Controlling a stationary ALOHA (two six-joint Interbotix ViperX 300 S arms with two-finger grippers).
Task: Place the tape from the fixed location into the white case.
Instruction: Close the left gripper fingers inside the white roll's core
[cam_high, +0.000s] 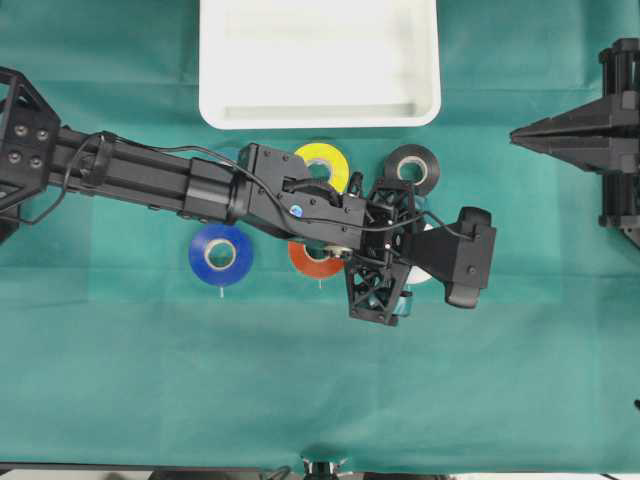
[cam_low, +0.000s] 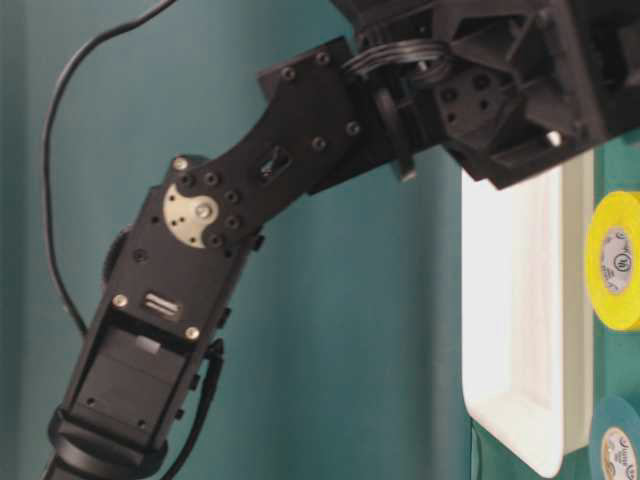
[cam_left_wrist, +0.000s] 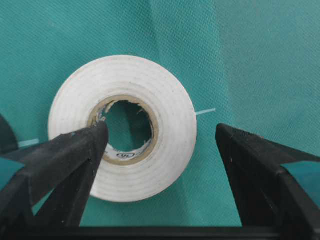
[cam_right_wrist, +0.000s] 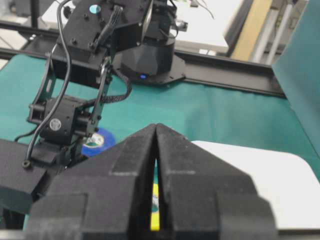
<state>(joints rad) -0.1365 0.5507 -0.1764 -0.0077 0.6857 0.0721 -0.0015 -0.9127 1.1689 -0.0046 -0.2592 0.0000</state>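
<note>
The white tape (cam_left_wrist: 122, 127) lies flat on the green cloth, its pale cardboard core showing. My left gripper (cam_left_wrist: 160, 131) is open right over it. One finger (cam_left_wrist: 75, 155) sits over the edge of the core hole. The other finger (cam_left_wrist: 255, 165) stands outside the roll's outer edge with a gap to it. In the overhead view the left gripper (cam_high: 430, 250) covers most of the tape (cam_high: 420, 272). The white case (cam_high: 320, 60) sits at the back, also showing in the table-level view (cam_low: 520, 330). My right gripper (cam_high: 525, 132) is shut and empty at the far right, away from the rolls.
A yellow roll (cam_high: 325, 165) and a black roll (cam_high: 412, 168) lie between the arm and the case. An orange roll (cam_high: 315, 262) sits partly under the left arm. A blue roll (cam_high: 221, 254) lies to the left.
</note>
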